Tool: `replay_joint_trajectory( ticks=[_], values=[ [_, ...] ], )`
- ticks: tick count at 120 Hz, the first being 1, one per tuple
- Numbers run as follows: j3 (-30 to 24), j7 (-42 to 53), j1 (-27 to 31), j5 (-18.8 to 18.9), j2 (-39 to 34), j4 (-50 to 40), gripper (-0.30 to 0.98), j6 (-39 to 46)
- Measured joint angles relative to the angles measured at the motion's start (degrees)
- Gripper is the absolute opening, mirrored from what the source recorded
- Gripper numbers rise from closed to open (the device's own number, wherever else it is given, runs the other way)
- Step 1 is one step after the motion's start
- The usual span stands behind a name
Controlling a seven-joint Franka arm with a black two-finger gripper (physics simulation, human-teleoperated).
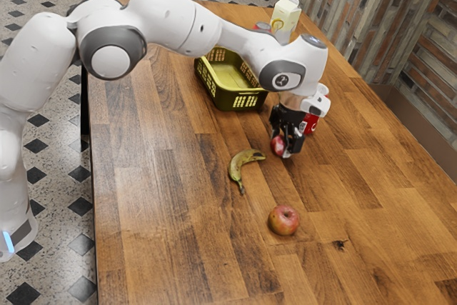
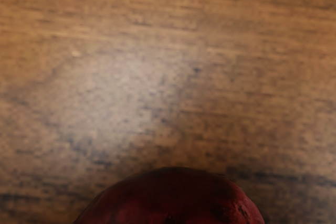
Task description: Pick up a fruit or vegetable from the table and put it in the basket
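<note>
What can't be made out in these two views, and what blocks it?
- Red round thing: kind and any grip unclear; claw partly covers it, exterior view; blurred, cut off by lower edge, wrist view.
- Basket: part of rim; exterior view, behind the arm.
- White-marked red thing: exterior view, partly behind the claw.
- Thing beside the carton: exterior view, partly behind the arm.

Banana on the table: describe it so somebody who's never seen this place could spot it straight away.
On the wooden table, find the yellow-green basket in the exterior view. Between it and the reddish apple toward that view's lower edge lies the banana. It is curved and yellowish with dark patches, whereas that apple and the red thing at the gripper look rounded.
</note>
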Motion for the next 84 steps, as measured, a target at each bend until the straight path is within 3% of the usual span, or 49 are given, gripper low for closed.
replay_joint_trajectory(
  ticks=[17,38,47,60,84],
  values=[
    [-0.07,-0.14,-0.12,0.32,-1.52,-0.01,0.35,-0.44],
    [0.33,-0.22,-0.13,0.94,-14.28,-3.78,0.34,-4.25],
    [0.53,-0.23,0.81,1.28,-16.92,-1.41,0.34,-6.58],
    [0.52,-0.17,5.11,1.41,-16.08,2.72,0.35,-9.30],
    [0.41,0.57,18.41,1.16,-11.62,7.83,0.34,-11.93]
  ],
)
